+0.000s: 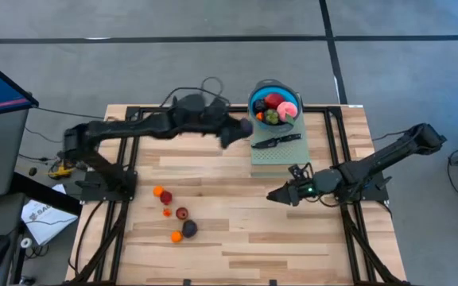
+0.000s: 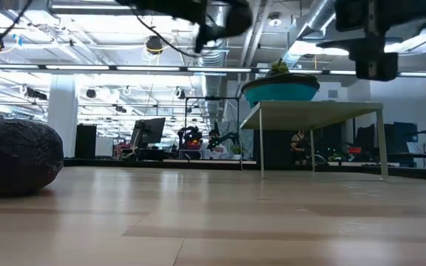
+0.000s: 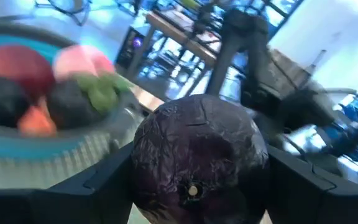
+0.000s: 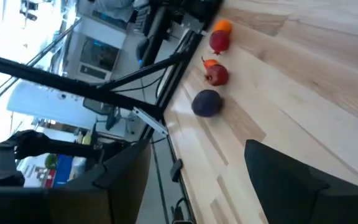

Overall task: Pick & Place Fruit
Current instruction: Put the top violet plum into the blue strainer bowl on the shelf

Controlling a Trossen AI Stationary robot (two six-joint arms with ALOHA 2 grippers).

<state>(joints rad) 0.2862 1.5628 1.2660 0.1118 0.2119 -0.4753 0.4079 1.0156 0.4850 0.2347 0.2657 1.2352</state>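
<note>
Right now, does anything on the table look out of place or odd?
Nothing looks spilled or damaged. A black knife lies on the grey stand beside the bowl, the only non-fruit item. The left claw holds a dark purple fruit.

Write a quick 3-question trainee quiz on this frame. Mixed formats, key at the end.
1. True or false: the left claw holds a dark purple fruit.
2. Multiple choice: where does the black knife lie? A) in the blue bowl B) on the grey board C) among the loose fruit on the table.
3. Fill in: the right claw hovers over the table, holding ____.

Key: 1 true; 2 B; 3 nothing.
</note>
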